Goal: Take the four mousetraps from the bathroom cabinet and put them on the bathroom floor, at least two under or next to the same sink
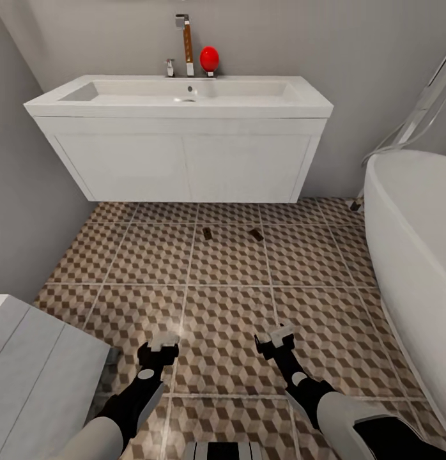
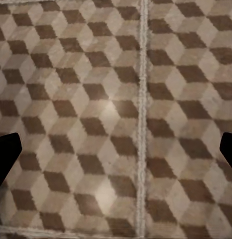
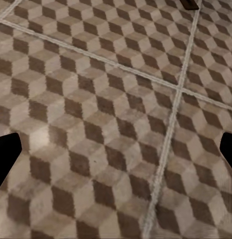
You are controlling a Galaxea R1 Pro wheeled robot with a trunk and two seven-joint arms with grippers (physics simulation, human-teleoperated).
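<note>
Mousetraps: two small brown boards, one and another, lie on the bathroom floor just in front of the bathroom sink.
Handling: likely light, stiff, flat; best pinched by the board edges, clear of the wire.
Claws: left claw and right claw both spread, empty, over tiles.
Views: right wrist catches a trap's corner.

open bathroom floor is lying ahead of both grippers, giving free passage toward the bathroom sink. two mousetraps are sitting on the tiles just before the vanity, which is hanging clear of the floor. the bathtub is crowding the right side; a grey unit is blocking the near left.
</note>
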